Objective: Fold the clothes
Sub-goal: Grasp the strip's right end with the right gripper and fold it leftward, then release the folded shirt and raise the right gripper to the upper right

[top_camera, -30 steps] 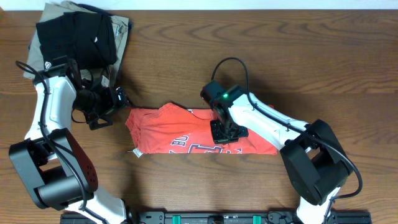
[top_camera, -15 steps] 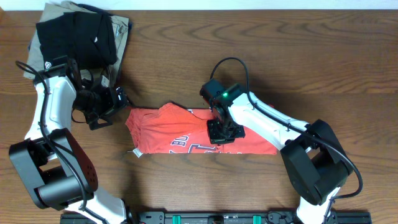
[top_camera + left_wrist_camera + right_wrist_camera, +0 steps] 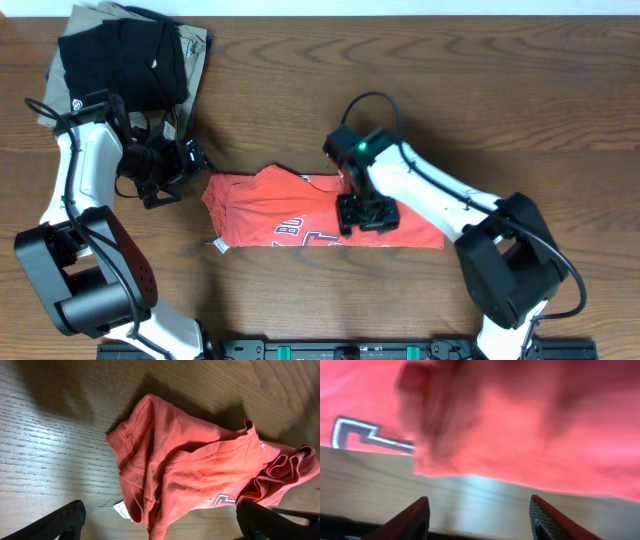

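Overhead: T-shirt (image 3: 290,212) lies bunched in a strip mid bench (image 3: 500,100), fold seemingly half done. Over its near edge the right pincer (image 3: 366,215) gapes empty; left pincer (image 3: 190,160) wide beside its left end. Next likely: grip an edge, fold across.

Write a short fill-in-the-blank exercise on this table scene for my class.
The red shirt lies on a table made of ____.
The gripper above the shirt belongs to the ____ arm.
The black garment sits at the table's far ____ corner.
The left gripper has its jaws ____.
Missing words: wood, right, left, open.
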`<state>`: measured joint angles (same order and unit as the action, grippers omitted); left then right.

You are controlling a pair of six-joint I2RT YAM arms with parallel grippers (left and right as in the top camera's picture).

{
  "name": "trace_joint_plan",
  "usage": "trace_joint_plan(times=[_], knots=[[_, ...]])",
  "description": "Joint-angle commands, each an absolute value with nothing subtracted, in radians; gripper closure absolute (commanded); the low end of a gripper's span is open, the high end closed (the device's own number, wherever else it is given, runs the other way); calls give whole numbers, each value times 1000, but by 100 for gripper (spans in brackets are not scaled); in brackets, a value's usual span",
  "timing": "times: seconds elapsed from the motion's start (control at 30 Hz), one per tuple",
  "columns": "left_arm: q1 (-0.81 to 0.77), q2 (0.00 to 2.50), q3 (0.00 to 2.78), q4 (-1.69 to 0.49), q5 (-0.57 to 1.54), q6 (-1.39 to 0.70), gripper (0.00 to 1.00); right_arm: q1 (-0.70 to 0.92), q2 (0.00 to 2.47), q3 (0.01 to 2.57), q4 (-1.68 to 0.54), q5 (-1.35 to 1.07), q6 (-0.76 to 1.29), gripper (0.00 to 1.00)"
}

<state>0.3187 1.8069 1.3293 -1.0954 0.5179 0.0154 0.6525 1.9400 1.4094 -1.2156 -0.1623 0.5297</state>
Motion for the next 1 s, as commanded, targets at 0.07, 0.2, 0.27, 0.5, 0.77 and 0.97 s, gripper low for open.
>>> trace_joint_plan(times=[0.07, 0.2, 0.27, 0.5, 0.77, 0.97], knots=[[317, 1811, 1328, -1098, 524, 22, 2, 573, 1871, 1505, -1274, 73, 522, 28], [317, 1810, 1328, -1098, 524, 23, 2, 503, 1854, 1500, -1267, 151, 521, 48], [317, 1811, 1328, -1098, 524, 23, 2, 463, 1855, 1471, -1232, 138, 506, 67], [317, 1811, 1328, -1098, 524, 25, 2, 386, 1857, 1347, -1061, 44, 417, 81], [317, 1811, 1328, -1098, 524, 25, 2, 350, 1858, 1190, -791, 40, 376, 81], [317, 1811, 1328, -1097, 524, 25, 2, 340, 1859, 1114, -616, 64, 376, 77]])
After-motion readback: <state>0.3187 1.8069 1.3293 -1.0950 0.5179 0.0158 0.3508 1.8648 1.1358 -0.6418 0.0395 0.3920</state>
